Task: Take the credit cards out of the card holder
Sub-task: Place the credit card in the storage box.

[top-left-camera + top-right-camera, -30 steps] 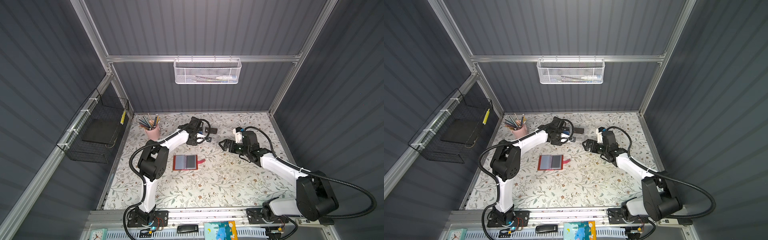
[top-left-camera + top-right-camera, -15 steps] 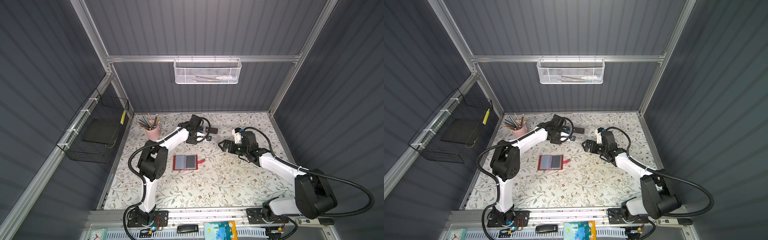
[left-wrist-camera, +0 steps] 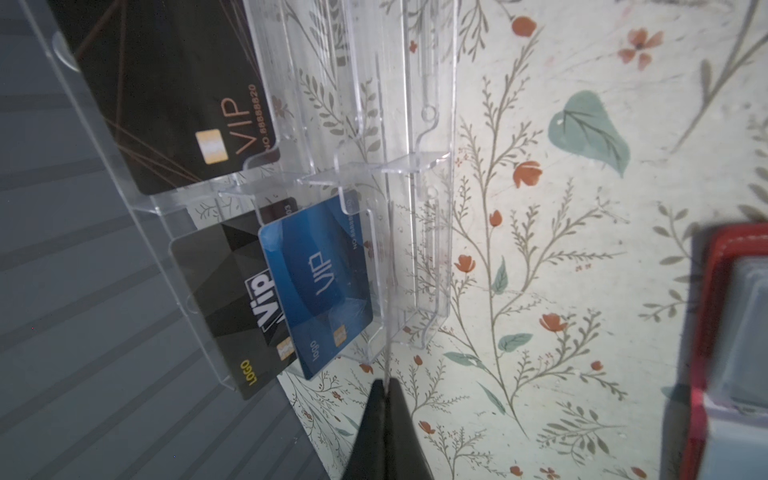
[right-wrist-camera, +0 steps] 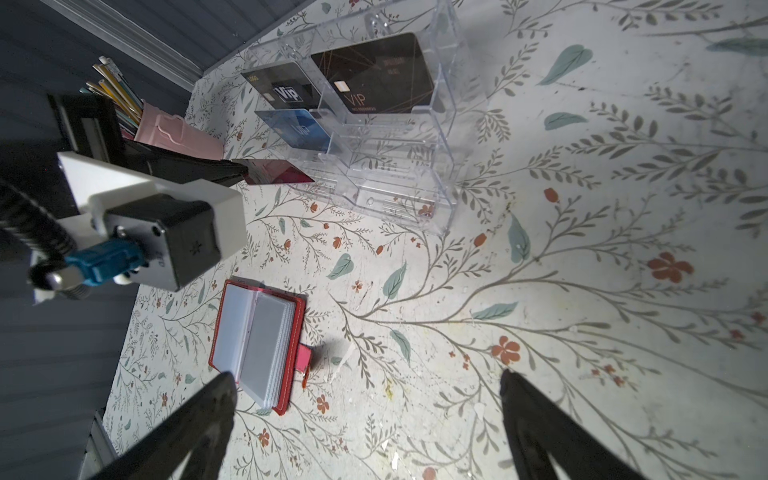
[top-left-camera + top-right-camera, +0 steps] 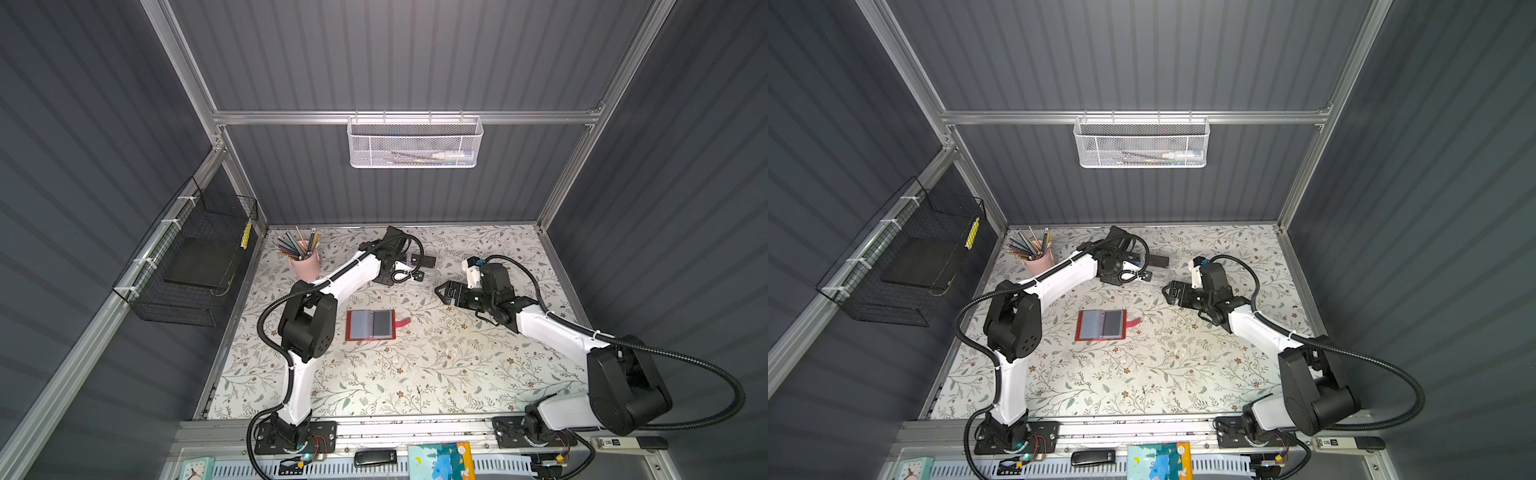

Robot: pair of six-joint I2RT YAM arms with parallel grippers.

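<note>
**Both top views.** The card holder (image 5: 371, 325) lies open at frame centre on the floral worktop (image 5: 415, 374), with grey sleeve pages up and its red tab pointing right. It sits below and apart from the left end effector (image 5: 417, 276) and the right end effector (image 5: 441, 292).

**Right wrist view.** The right end effector's fingers stand apart and empty, near the holder. The left end effector is clamped on a red card (image 4: 278, 172) beside the clear acrylic box (image 4: 395, 166).

**Left wrist view.** The box holds a blue card (image 3: 320, 286) lettered "VIP" and "logo", and two black cards (image 3: 174, 91) lettered "VIP", one also marked "LOGO".
</note>
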